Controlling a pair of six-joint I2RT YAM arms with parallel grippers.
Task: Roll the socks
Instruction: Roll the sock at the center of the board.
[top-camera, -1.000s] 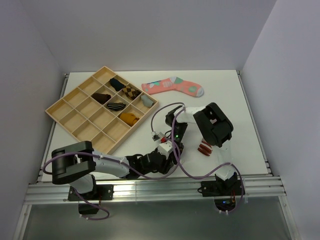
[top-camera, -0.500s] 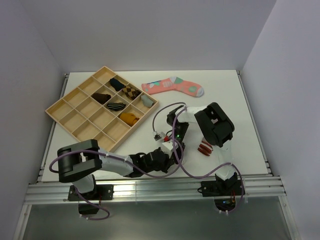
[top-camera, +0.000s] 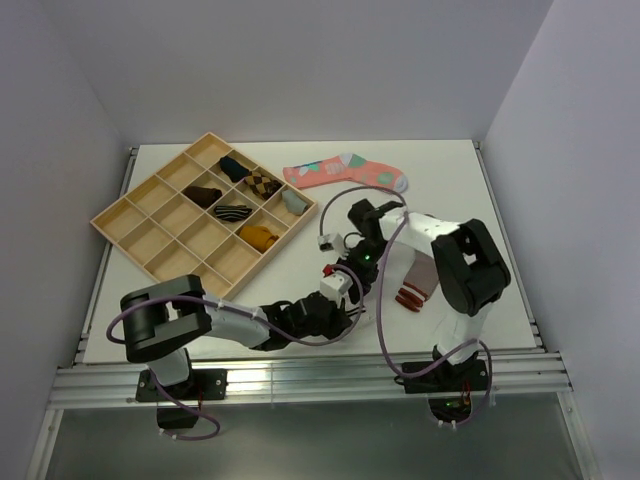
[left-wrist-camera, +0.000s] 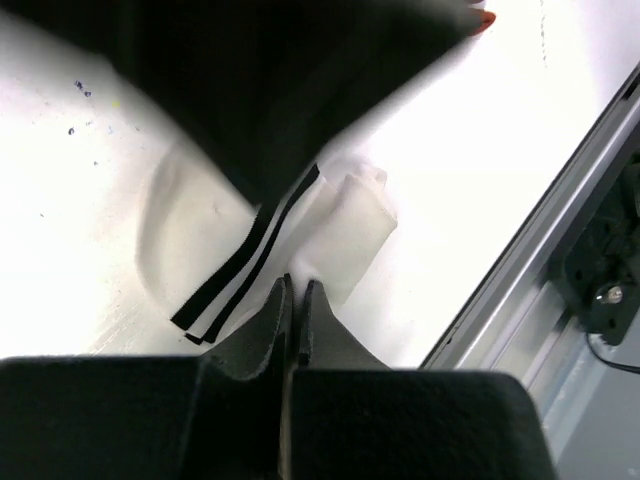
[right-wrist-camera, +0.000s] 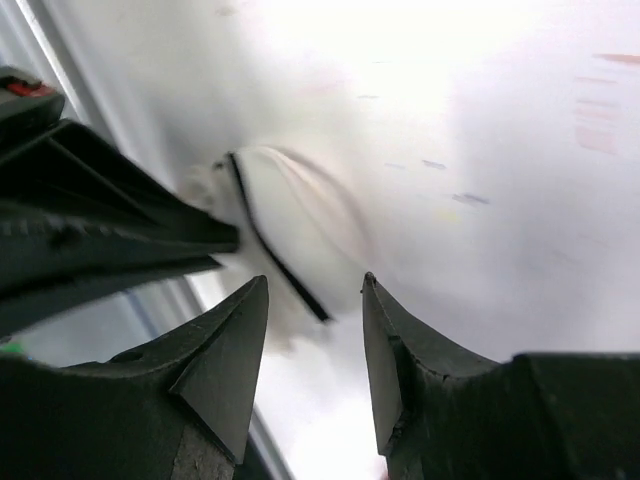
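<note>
The white sock (left-wrist-camera: 335, 225), an ankle sock with two dark cuff stripes, lies bunched near the table's front edge. My left gripper (left-wrist-camera: 294, 283) is shut on its near edge, with white fabric pinched between the tips. The right gripper (right-wrist-camera: 315, 285) hovers just above the same sock (right-wrist-camera: 290, 215), open, with nothing between its fingers. In the right wrist view the left gripper's fingers (right-wrist-camera: 130, 240) come in from the left. The taupe-brown sock (top-camera: 413, 285) with the red-striped cuff lies to the right of both grippers. In the top view the arms partly hide the white sock.
A wooden compartment tray (top-camera: 150, 177) holding several rolled socks sits at the back left. A coral-pink patterned sock (top-camera: 345, 172) lies flat at the back centre. The metal rail (left-wrist-camera: 520, 290) of the table's front edge runs close beside the white sock.
My left gripper has closed on the white sock. The right gripper has opened and let go of it, and the right arm's elbow has swung out to the right.
</note>
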